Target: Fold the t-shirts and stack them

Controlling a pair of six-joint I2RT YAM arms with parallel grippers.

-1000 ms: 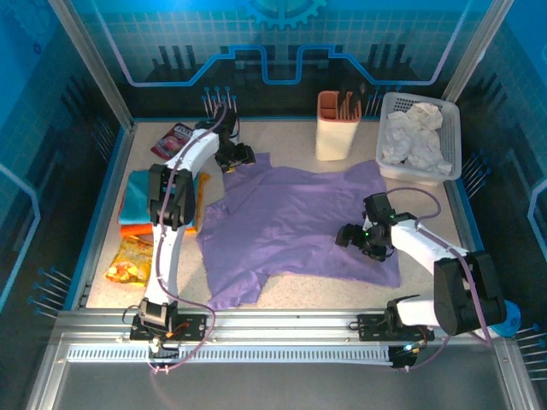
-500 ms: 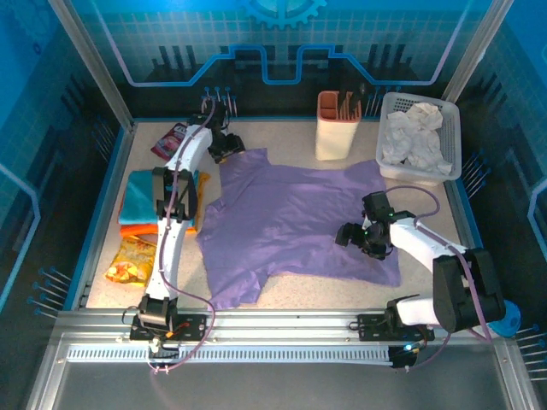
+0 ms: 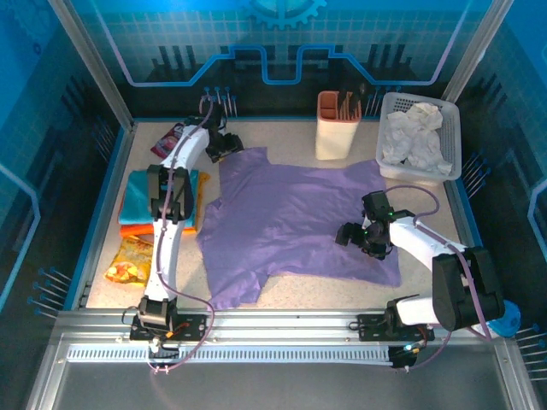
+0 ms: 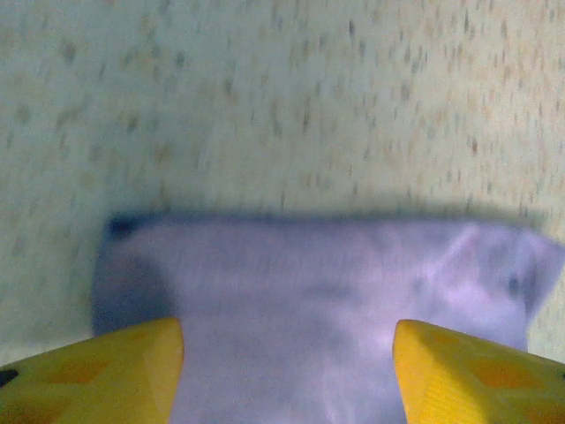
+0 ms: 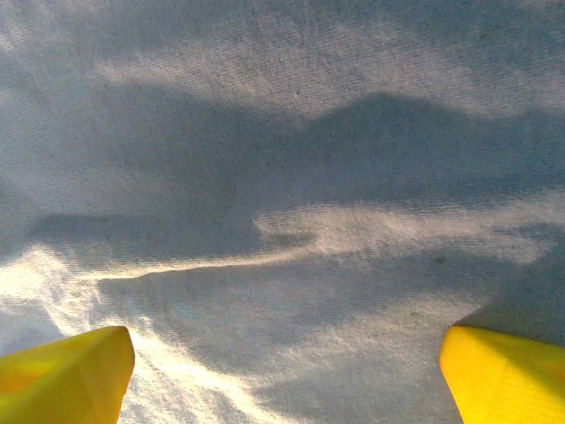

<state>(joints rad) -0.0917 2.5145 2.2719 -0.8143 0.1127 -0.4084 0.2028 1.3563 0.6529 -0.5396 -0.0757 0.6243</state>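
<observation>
Since the left fingers [image 4: 106,371] slid farther back this past second, they now straddle the far-left sleeve of the lavender t-shirt [image 3: 299,222], part-open, gripping nothing (shirt spread flat on desk [image 3: 286,141]). Right fingers [image 5: 62,375] hover wide open and empty above the cloth. Fold not begun.

Purple tee [image 3: 299,213], speckled beige tbl [image 3: 286,138]

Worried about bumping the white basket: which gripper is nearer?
Right. Right gripper is over the shirt, in front of the basket; the left gripper is far to its left.
</observation>
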